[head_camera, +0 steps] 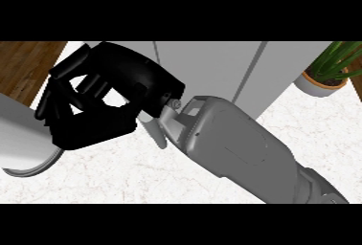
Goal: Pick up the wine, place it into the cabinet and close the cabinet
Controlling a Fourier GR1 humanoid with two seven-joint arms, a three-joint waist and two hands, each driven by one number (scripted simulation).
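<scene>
My right hand (120, 81) fills the upper left of the head view, its grey forearm (233, 148) rising from the lower right. The fingers (67, 91) are loosely bent toward the thumb, and only white surface shows through the gap between them; nothing is held. The hand hangs in front of the left part of the white cabinet (212, 67), whose front panels look shut. A slim white bar (154, 131) shows just under the wrist. No wine bottle is visible, and the left hand does not show.
A pale rounded object with a grey curved rim (28, 158) sits at the left edge, partly behind the hand. A potted plant (329, 72) stands on the white marble counter (127, 177) at the upper right. Wooden floor (25, 62) shows upper left.
</scene>
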